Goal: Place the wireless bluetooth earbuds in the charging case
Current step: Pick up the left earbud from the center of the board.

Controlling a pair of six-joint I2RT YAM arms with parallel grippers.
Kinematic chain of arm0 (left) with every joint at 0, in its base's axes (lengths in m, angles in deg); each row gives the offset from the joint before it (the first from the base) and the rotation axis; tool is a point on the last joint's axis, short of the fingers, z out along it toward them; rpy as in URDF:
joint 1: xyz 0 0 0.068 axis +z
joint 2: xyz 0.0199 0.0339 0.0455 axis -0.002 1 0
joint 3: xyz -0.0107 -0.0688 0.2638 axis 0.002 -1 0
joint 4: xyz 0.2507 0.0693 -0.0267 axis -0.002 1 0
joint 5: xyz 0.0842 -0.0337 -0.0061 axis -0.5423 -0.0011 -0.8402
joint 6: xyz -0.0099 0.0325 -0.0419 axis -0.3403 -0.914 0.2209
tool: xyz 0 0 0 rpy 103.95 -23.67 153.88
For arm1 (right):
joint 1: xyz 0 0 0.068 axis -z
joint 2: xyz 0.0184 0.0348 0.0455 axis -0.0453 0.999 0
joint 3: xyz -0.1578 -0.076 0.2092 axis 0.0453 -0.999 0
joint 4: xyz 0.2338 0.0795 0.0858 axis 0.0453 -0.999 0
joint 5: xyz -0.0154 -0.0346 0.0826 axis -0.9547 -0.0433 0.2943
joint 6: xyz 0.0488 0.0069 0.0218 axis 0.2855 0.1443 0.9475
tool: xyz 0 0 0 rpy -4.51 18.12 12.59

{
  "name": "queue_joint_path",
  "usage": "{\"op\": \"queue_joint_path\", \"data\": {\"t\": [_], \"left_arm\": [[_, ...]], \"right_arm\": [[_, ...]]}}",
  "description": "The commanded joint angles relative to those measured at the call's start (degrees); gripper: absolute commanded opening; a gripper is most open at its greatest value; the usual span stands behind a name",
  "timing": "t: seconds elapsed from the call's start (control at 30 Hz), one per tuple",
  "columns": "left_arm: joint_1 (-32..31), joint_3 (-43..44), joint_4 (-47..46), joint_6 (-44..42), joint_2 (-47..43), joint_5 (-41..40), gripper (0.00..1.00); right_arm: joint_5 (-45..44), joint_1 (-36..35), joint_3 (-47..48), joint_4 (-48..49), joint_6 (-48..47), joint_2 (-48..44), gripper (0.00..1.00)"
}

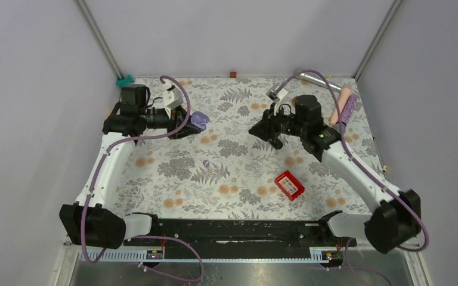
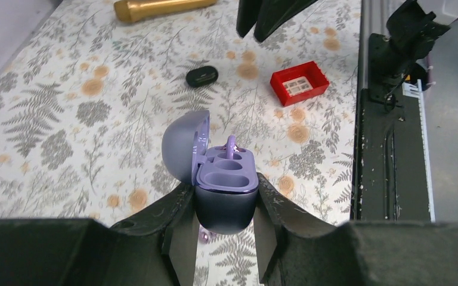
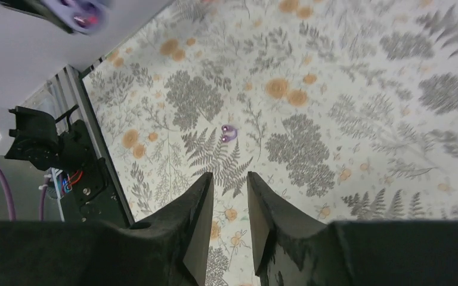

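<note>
My left gripper (image 2: 225, 180) is shut on the base of an open purple charging case (image 2: 226, 199), held above the table at the far left (image 1: 198, 122). Its lid (image 2: 180, 146) is swung back. A pale purple earbud (image 2: 231, 145) stands in a far slot, and the near slots are empty. Another purple earbud (image 3: 229, 133) lies loose on the floral table (image 1: 206, 163), ahead of my right gripper (image 3: 229, 176). That gripper is open, with a narrow gap and nothing between its fingers, and hovers right of centre (image 1: 265, 137). No black earbuds show.
A closed black oval case (image 2: 201, 75) and a red open plastic tray (image 1: 289, 185) lie on the cloth. A metal cylinder (image 1: 319, 79) and a pink roller (image 1: 343, 107) rest at the back right. The black base rail (image 1: 232, 229) runs along the near edge.
</note>
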Motion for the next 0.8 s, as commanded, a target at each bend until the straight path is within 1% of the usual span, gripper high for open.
{"op": "queue_joint_path", "data": {"t": [0.0, 0.07, 0.2, 0.27, 0.37, 0.47, 0.57, 0.63, 0.77], "left_arm": [[3.4, -0.6, 7.1, -6.7, -3.6, -2.2, 0.00], [4.4, -2.7, 8.9, -9.0, -5.1, -1.9, 0.00], [6.4, -6.9, 9.2, -10.5, -7.8, -2.1, 0.00], [8.0, -8.6, 8.5, -10.0, -8.9, -1.9, 0.00], [11.0, -10.2, 8.0, -10.3, -10.0, 0.4, 0.00], [12.7, -11.3, 8.1, -10.4, -11.4, 0.9, 0.00], [13.1, -12.8, 8.1, -11.3, -13.4, 1.8, 0.00], [13.1, -13.6, 8.0, -11.8, -14.2, 2.2, 0.00], [13.1, -13.8, 8.0, -11.8, -13.9, 2.5, 0.00]], "right_arm": [[4.1, -1.3, 5.6, -4.0, 2.8, 10.4, 0.35], [4.7, -3.9, 9.6, -7.8, 1.4, 16.3, 0.34], [5.9, -7.8, 16.9, -11.6, 1.0, 28.8, 0.24], [6.5, -9.4, 22.0, -14.1, 0.8, 34.9, 0.24], [7.0, -11.2, 29.5, -17.1, 0.6, 42.4, 0.32], [5.8, -12.8, 34.8, -18.3, 2.1, 48.4, 0.33], [3.9, -14.3, 39.1, -18.5, 4.3, 53.3, 0.35], [2.6, -15.7, 40.8, -18.7, 5.0, 55.6, 0.41], [-1.6, -19.2, 43.7, -22.7, 1.7, 58.2, 0.51]]}}
